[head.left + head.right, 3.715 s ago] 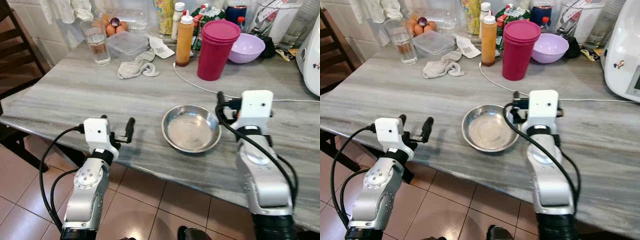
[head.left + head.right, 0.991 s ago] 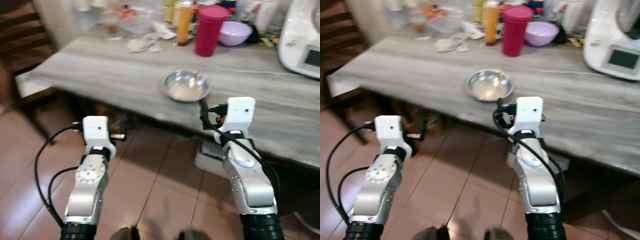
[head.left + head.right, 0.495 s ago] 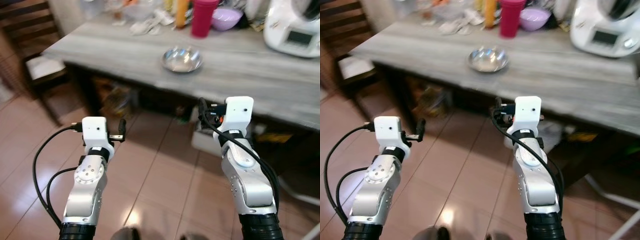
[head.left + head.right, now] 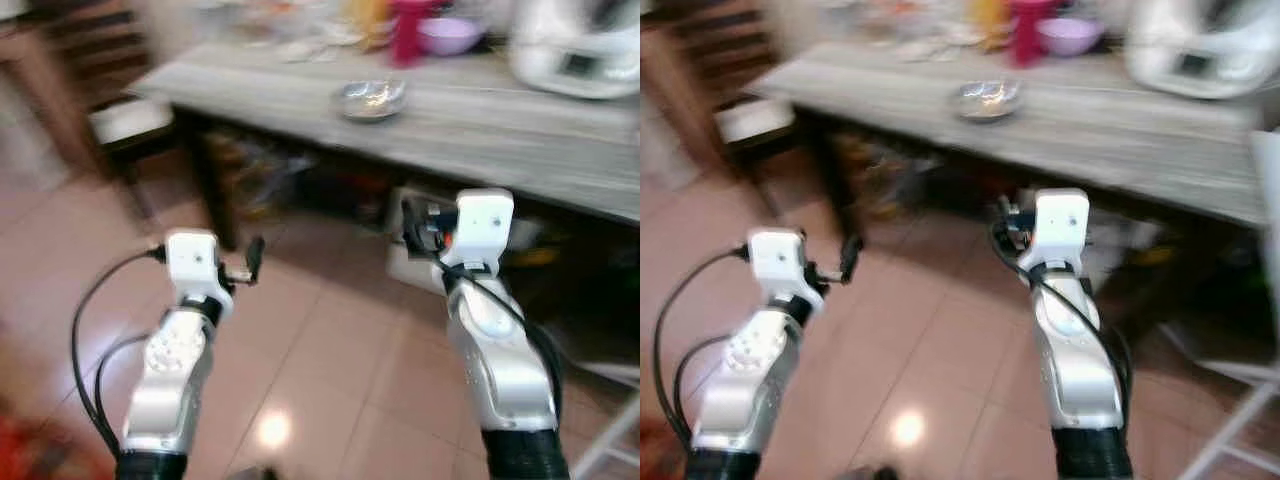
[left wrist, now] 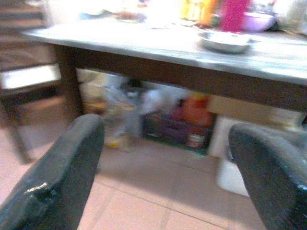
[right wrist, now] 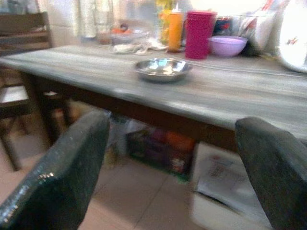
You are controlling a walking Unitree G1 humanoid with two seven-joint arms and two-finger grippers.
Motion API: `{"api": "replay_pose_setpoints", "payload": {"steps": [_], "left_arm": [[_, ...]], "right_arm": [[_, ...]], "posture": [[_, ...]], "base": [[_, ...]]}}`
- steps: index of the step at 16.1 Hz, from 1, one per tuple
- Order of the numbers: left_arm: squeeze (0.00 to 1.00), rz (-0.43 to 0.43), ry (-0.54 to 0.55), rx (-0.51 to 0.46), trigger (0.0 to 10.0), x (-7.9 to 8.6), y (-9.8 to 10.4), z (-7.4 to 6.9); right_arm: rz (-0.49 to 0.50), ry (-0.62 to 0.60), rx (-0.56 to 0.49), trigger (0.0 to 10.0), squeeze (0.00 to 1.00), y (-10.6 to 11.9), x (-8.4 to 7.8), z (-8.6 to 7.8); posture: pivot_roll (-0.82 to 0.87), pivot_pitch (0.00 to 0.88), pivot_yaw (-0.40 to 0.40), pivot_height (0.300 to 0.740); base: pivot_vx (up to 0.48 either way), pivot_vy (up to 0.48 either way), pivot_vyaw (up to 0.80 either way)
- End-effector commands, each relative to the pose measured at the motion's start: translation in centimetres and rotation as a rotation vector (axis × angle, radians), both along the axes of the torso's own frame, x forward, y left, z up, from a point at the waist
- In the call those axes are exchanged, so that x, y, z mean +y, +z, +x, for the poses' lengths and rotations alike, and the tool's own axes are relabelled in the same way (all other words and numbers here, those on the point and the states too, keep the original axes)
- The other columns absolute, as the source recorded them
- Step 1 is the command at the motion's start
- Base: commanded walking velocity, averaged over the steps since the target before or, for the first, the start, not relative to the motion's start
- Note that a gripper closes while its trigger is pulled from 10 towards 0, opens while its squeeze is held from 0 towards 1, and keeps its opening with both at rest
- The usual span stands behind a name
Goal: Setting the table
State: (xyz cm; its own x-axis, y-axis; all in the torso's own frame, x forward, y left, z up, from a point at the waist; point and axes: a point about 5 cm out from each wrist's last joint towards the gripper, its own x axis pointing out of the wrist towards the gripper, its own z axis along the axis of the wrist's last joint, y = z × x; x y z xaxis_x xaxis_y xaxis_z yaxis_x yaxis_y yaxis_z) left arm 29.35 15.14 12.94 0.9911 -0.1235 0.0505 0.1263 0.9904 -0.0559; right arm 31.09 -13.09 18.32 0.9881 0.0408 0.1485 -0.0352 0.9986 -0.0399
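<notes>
A steel bowl (image 4: pixel 372 98) sits empty near the front edge of the grey table (image 4: pixel 520 110), well ahead of me and blurred. Both arms are held out over the tiled floor, short of the table. My left gripper (image 4: pixel 245 265) is open, its two black fingers (image 5: pixel 57 177) wide apart with nothing between them. The right gripper (image 4: pixel 420 222) is open too and holds nothing. Between its fingers (image 6: pixel 53 177), the right wrist view has the bowl (image 6: pixel 163 68) on the tabletop.
At the table's back stand a pink tumbler (image 6: pixel 199 34), a purple bowl (image 6: pixel 227 45), an orange bottle (image 6: pixel 175 31) and a white appliance (image 4: pixel 575 45). A wooden chair (image 4: pixel 115 115) stands at the table's left end. Boxes and bags (image 5: pixel 182 110) fill the space under the table.
The whole picture has shifted: the camera has backed away from the table and the bowl now lies farther off. Both arms keep the same pose, grippers open.
</notes>
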Motion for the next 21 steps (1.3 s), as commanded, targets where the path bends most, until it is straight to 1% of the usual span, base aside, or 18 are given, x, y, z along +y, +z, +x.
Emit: {"api": "replay_pose_setpoints", "payload": {"steps": [1,9,21], "left_arm": [[0.00,-0.001,-0.024,-0.001,10.0,-0.47,0.12,0.04],[0.00,-0.024,-0.058,0.001,10.0,-0.93,-0.01,-0.15],[0.00,-0.024,-0.069,0.002,10.0,-1.15,0.05,-0.03]], "right_arm": [[0.000,-0.017,0.009,10.0,0.00,-0.23,-0.45,-0.10],[0.003,-0.013,0.014,10.0,0.00,-0.28,-0.42,-0.17],[0.001,-0.011,0.008,10.0,0.00,-0.20,-0.25,-0.17]], "posture": [[-0.18,0.143,0.014,0.740],[-0.19,0.144,0.012,0.740],[-0.19,0.149,0.017,0.740]], "base": [[0.000,0.000,-0.46],[0.000,-0.322,-0.71],[0.000,-0.393,0.00]]}}
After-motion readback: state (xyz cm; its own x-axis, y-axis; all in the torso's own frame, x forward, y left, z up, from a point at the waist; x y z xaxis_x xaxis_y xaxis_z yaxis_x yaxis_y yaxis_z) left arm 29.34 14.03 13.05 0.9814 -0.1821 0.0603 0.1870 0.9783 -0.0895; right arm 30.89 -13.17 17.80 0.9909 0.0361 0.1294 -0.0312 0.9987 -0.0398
